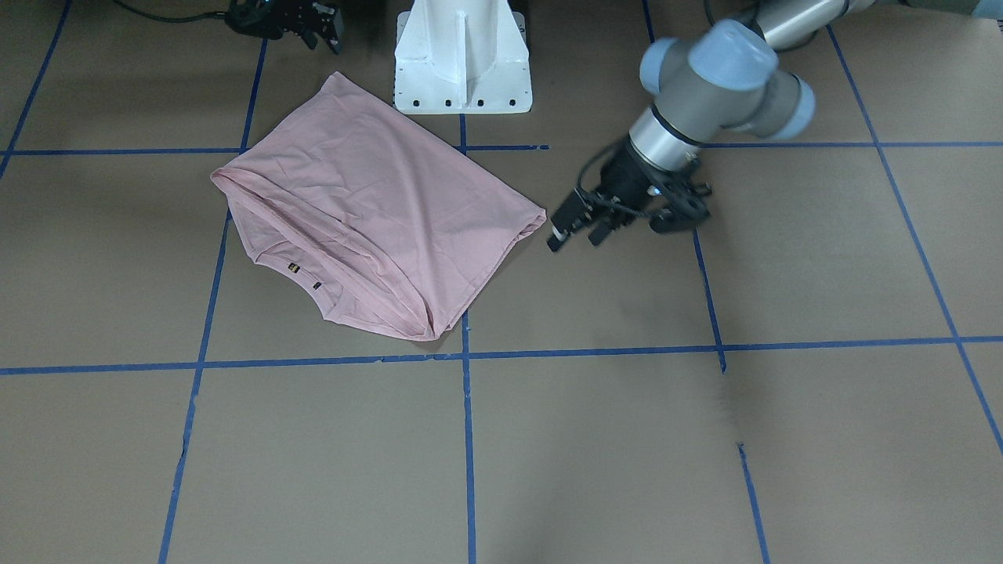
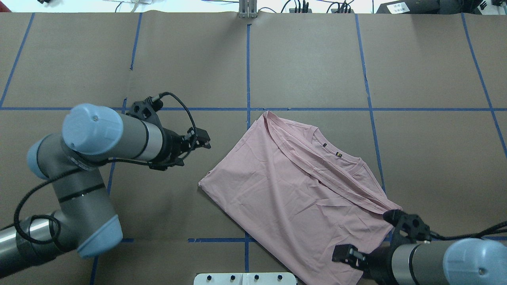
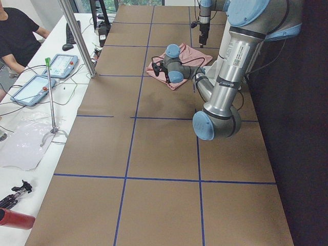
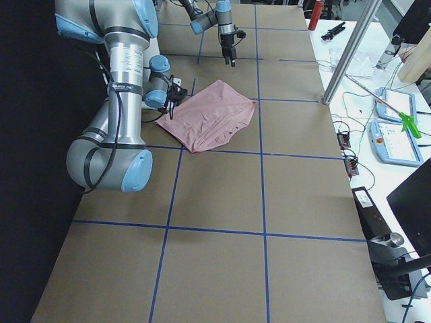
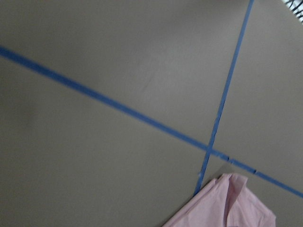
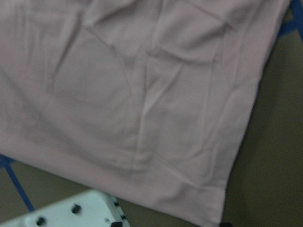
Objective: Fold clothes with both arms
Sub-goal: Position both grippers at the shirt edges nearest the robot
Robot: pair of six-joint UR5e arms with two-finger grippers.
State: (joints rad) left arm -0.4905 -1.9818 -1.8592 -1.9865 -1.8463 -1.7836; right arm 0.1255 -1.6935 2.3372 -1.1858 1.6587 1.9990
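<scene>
— Between the left fingers (image 1: 566, 224), is anything being held?

— Nothing is being held. They are being shown parted and empty, above bare desk (image 2: 317, 59), near the T-shirt (image 2: 293, 190) but not touching it.

— Which way is the cloth lying from them?

— It is lying to the robot's right of them, with its short left edge being faced. Its long axis is running slantwise, from that edge towards the right fingers (image 1: 329, 31) beside the white base (image 1: 462, 63).

— How wide are the right fingers being shown?

— They are being shown parted, about two-thirds open. They are being poised over the corner nearest the base. So each end of the long axis is being attended by its own arm, and the right one is being judged the closer to cloth.

— How is the T-shirt looking?

— Pale pink, it is being seen doubled over, plain side up, with no print showing. The ribbed neck (image 2: 336, 155), with two small labels, is lying along the far long edge. Soft creases are crossing the middle.
</scene>
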